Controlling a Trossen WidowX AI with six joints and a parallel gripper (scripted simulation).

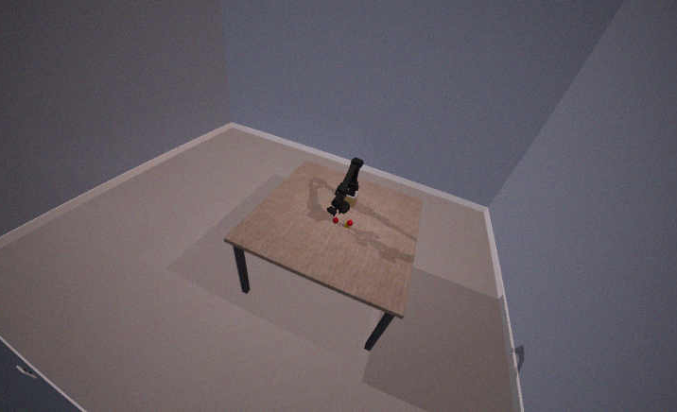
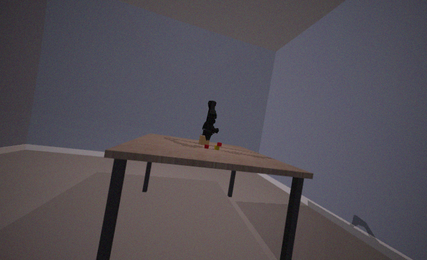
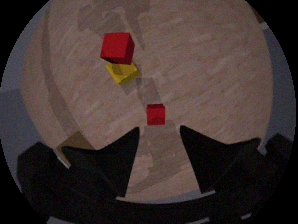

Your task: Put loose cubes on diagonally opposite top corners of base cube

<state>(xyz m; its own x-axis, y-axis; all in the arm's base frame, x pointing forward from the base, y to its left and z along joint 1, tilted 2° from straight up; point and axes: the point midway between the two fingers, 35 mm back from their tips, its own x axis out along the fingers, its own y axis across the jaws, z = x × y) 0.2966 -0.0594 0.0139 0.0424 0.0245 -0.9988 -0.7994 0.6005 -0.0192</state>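
Observation:
The yellow base cube (image 1: pixel 346 225) (image 2: pixel 216 148) (image 3: pixel 123 74) stands on the table. One red cube (image 1: pixel 350 223) (image 2: pixel 219 144) (image 3: pixel 117 48) rests on top of it, shifted toward one corner and overhanging; it looks level. The other red cube (image 1: pixel 336 220) (image 2: pixel 206 146) (image 3: pixel 156 115) lies on the table beside the base cube, apart from it. My gripper (image 1: pixel 332 212) (image 2: pixel 207 139) (image 3: pixel 160 129) is open and empty, above the table near this second red cube. In the wrist view that cube shows just beyond the gap between the fingertips.
A tan block (image 1: pixel 352 201) (image 2: pixel 201 140) (image 3: pixel 76 142) stands by the arm, partly hidden by it in the top and exterior views and by a finger in the wrist view. Arm shadows cross the wooden table (image 1: pixel 300 240) (image 2: pixel 163 154) (image 3: pixel 210 65).

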